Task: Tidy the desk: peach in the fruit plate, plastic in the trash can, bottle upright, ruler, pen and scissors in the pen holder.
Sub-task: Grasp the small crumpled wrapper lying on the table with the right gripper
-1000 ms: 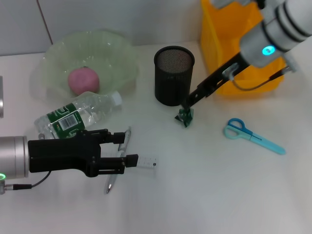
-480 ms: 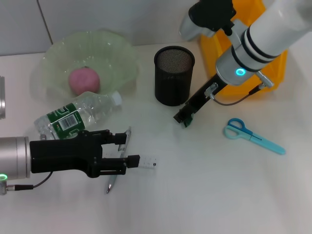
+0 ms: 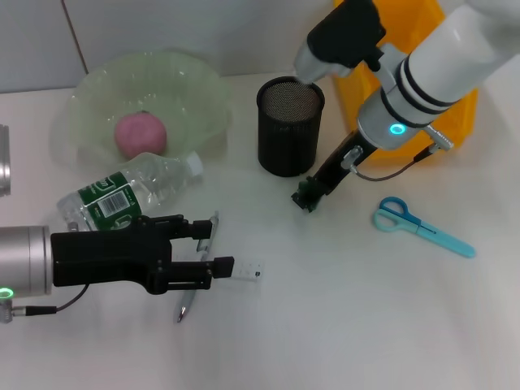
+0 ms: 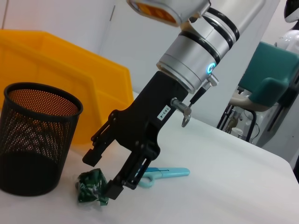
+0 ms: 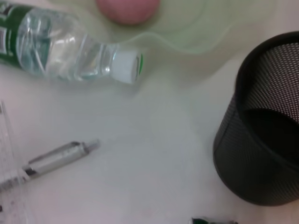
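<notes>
Right gripper [image 4: 99, 175] straddles the plastic [image 4: 90, 187], partly hiding it.

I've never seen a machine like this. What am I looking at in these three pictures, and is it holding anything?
It is a two-armed robot tidying a desk. One picture looks down from its head; the other two come from cameras on its wrists. The right hand is open, straddling a crumpled green plastic scrap beside the black mesh pen holder. The left hand, also open, hovers by a pen and clear ruler. Also there: a lying bottle, a peach in its plate, blue scissors, a yellow bin. Nothing is held yet.
</notes>
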`<state>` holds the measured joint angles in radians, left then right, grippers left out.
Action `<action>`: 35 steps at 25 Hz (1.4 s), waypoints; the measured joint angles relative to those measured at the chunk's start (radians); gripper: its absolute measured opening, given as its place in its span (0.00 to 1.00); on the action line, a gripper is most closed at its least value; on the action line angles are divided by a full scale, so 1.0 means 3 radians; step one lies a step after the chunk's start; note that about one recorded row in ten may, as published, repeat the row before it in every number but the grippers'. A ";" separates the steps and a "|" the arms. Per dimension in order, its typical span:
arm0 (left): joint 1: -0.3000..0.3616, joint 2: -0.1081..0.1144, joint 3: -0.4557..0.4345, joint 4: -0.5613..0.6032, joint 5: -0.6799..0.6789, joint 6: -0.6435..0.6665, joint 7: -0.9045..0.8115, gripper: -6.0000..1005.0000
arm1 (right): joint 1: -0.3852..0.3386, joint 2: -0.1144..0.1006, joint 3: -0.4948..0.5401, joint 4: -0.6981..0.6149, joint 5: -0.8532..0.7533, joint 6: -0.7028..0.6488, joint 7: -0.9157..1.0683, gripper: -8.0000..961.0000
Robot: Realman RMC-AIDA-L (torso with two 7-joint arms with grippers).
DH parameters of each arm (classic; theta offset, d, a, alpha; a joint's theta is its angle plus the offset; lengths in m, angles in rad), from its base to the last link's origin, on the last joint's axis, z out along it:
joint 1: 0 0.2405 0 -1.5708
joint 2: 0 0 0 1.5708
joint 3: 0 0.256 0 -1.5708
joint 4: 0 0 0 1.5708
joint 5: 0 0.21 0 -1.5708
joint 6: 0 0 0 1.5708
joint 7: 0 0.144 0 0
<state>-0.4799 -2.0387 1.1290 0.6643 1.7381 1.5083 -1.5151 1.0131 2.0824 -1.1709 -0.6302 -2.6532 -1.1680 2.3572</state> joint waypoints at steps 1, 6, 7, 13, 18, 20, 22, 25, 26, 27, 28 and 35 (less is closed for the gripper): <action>-0.0005 0.0000 0.0004 0.0000 0.0000 -0.0001 -0.0005 0.78 | 0.0000 0.0004 -0.0112 -0.0031 0.0002 -0.0014 -0.0040 0.81; -0.0007 0.0000 0.0003 0.0000 0.0000 0.0014 -0.0012 0.78 | 0.0001 0.0007 -0.0199 -0.0086 0.0017 -0.0051 -0.0273 0.81; -0.0004 0.0000 0.0002 0.0000 0.0000 0.0017 -0.0012 0.78 | 0.0001 0.0007 -0.0200 -0.0089 0.0026 -0.0056 -0.0324 0.81; 0.0007 0.0000 0.0000 0.0000 0.0000 0.0023 -0.0015 0.78 | 0.0032 0.0004 -0.0206 -0.0091 0.0053 -0.0080 -0.0559 0.80; 0.0009 0.0000 0.0000 0.0000 0.0000 0.0029 -0.0025 0.78 | 0.0039 0.0003 -0.0208 -0.0078 0.0055 -0.0065 -0.0682 0.80; 0.0009 0.0000 0.0000 0.0000 0.0000 0.0029 -0.0040 0.78 | 0.0041 0.0002 -0.0209 -0.0073 0.0055 -0.0066 -0.0707 0.80; 0.0008 0.0000 0.0000 0.0000 0.0000 0.0030 -0.0046 0.78 | 0.0042 0.0002 -0.0213 -0.0063 0.0055 -0.0068 -0.0753 0.79; 0.0008 0.0000 0.0000 0.0006 0.0000 0.0029 -0.0047 0.78 | 0.0043 0.0002 -0.0245 -0.0053 0.0055 -0.0064 -0.0784 0.79; 0.0007 0.0000 0.0000 0.0003 0.0000 0.0030 -0.0047 0.78 | 0.0044 0.0003 -0.0255 -0.0042 0.0055 -0.0056 -0.0794 0.79; 0.0007 0.0000 0.0000 0.0003 0.0000 0.0030 -0.0047 0.78 | 0.0044 0.0004 -0.0262 -0.0024 0.0056 -0.0044 -0.0808 0.79; 0.0004 0.0000 0.0000 0.0001 0.0000 0.0030 -0.0047 0.78 | 0.0048 0.0005 -0.0266 0.0015 0.0059 -0.0010 -0.0828 0.79; 0.0003 -0.0003 0.0000 0.0002 0.0000 0.0029 -0.0052 0.78 | 0.0072 0.0011 -0.0267 0.0107 0.0097 0.0101 -0.0885 0.78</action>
<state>-0.4790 -2.0395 1.1289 0.6648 1.7380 1.5171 -1.5307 1.0347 2.0858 -1.2510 -0.5980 -2.6243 -1.1376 2.0915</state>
